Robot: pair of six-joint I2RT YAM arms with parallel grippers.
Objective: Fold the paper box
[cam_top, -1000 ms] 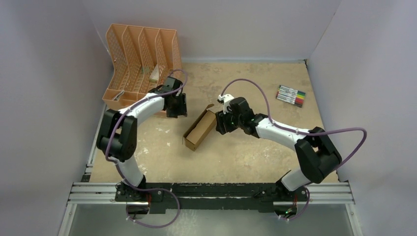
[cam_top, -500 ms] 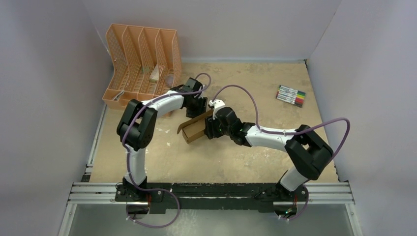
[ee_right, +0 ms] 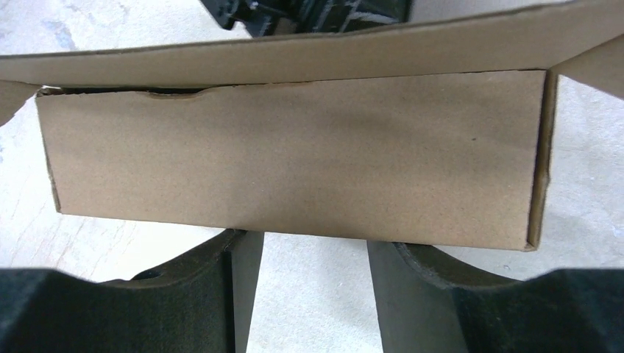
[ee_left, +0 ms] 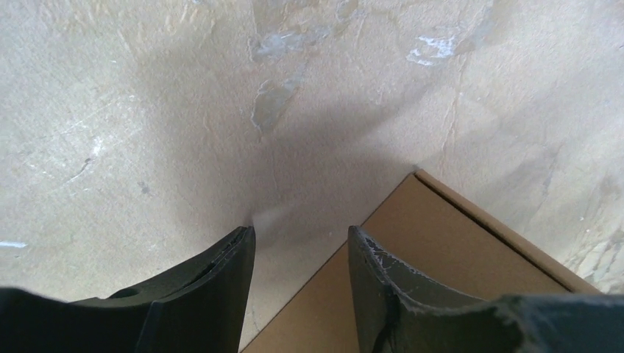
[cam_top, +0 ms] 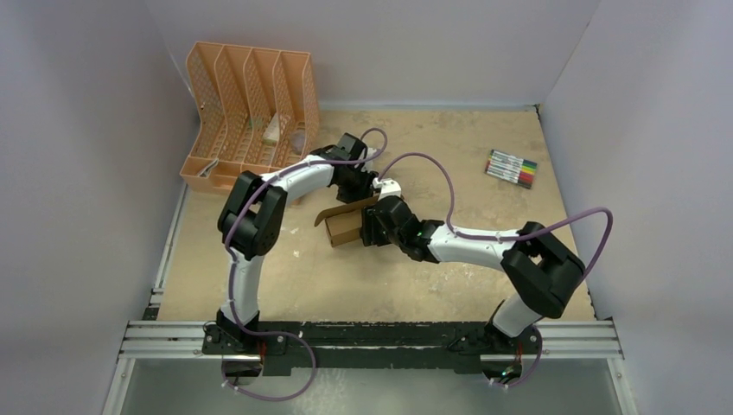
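Just beyond right gripper [ee_right: 309, 246], paper box [ee_right: 294, 154]

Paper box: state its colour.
The paper box is plain brown cardboard with no print; the right wrist view shows it best.

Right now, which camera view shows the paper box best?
The right wrist view: the paper box fills it, one long wall plain, its flap open above. The top view shows it small and partly covered. The left wrist view shows only one corner.
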